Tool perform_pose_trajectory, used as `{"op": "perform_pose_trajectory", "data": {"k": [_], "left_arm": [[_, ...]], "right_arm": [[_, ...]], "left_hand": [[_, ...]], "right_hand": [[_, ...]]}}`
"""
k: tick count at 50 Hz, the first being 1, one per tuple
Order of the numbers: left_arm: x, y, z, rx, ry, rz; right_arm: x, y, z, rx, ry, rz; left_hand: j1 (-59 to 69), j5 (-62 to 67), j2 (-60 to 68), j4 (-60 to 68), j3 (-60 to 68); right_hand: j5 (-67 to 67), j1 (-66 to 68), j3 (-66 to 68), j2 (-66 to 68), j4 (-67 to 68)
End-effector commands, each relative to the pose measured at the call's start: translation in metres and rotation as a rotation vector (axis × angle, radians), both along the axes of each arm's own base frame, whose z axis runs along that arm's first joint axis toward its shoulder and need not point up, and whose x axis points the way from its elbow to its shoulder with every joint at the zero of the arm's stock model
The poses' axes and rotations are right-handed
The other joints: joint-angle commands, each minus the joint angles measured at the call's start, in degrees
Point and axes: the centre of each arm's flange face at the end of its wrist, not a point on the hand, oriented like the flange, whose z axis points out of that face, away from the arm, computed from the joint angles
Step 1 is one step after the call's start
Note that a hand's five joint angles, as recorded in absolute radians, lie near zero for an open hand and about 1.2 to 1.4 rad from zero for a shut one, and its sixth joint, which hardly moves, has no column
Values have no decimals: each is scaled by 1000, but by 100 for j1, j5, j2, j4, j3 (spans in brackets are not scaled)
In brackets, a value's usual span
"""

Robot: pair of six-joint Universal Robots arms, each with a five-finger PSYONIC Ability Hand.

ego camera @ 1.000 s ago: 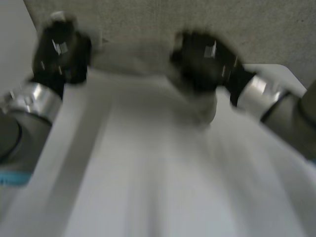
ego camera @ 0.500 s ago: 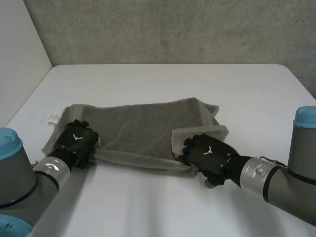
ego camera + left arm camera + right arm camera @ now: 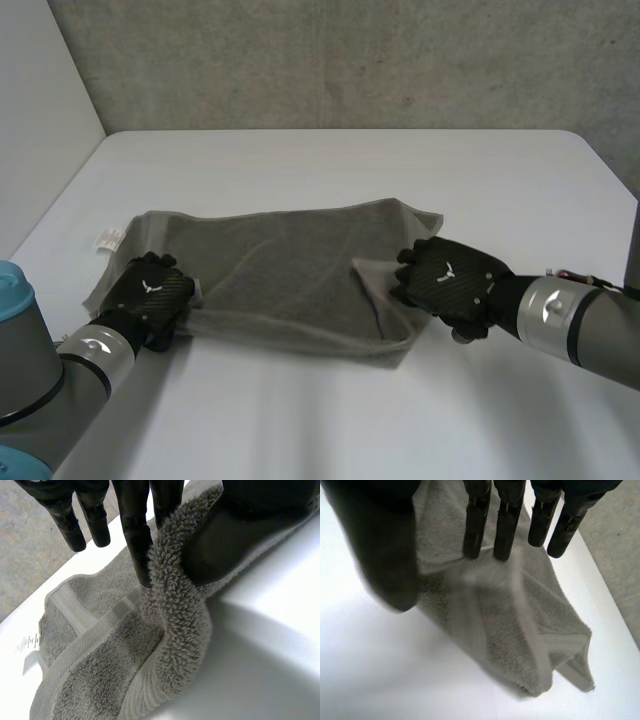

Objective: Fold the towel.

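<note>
White table (image 3: 330,160) carries the grey towel (image 3: 290,260), spread out unevenly, its right end rumpled. The left hand (image 3: 150,295) pinches the towel's near left corner between thumb and fingers. The right hand (image 3: 450,283) pinches its near right corner (straight fingers against thumb). The fold seems just begun; the left hand stays almost still while the right hand moves.

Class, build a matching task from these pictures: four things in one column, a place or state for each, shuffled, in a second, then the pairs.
1. left hand
2. right hand
3. label
4. table

A. white surface under the towel
B. grips the towel's end far from the label
C. small, white, at a towel corner
D. grips the towel's near edge at the label end

Pairs: 1-D; 2-B; 3-C; 4-A
</note>
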Motion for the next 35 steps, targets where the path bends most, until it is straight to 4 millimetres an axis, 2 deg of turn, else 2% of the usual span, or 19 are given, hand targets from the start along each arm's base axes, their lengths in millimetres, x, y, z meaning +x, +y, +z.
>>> {"op": "perform_pose_trajectory", "data": {"k": [1,6,12,14,23,28,30,32,33,35], "left_arm": [[-4,6,3,-8,3,-20],[-4,8,3,-8,5,-24],[-5,9,3,-6,4,-27],[-5,9,3,-6,4,-29],[-5,12,6,-15,7,-29],[-5,12,6,-16,7,-30],[-5,12,6,-15,7,-30],[-5,12,6,-16,7,-29],[-4,12,6,-15,7,-29],[-5,12,7,-18,8,-29]], "right_arm": [[25,-10,5,-38,-105,17],[49,-5,5,-62,-126,82],[62,1,4,-91,-121,137],[69,1,-2,-121,-88,174],[71,5,-26,-35,44,246],[75,20,-38,-6,147,332],[76,19,-41,-19,166,341],[75,17,-46,-27,196,327],[75,17,-46,-27,196,327],[74,15,-47,-35,218,309]], "left_hand": [[632,289,315,-336,-296],[632,289,315,-336,-296],[632,289,315,-336,-296],[632,289,315,-336,-296],[632,289,315,-336,-296],[632,289,315,-336,-296],[632,289,315,-336,-296],[632,289,315,-336,-296],[632,289,315,-336,-296],[632,289,315,-336,-296]], "right_hand": [[-1759,-1793,-248,-1989,-437],[-1709,-1743,-248,-1938,-437],[-1709,-1743,-248,-1938,-437],[-1626,-1659,-248,-1855,-437],[-969,-1003,-248,-1198,-437],[-330,-363,-248,-559,-437],[158,124,-248,-71,-437],[1261,1228,-248,1032,-437],[1268,1235,-248,1039,-437],[3509,3476,-248,3280,-437]]}}
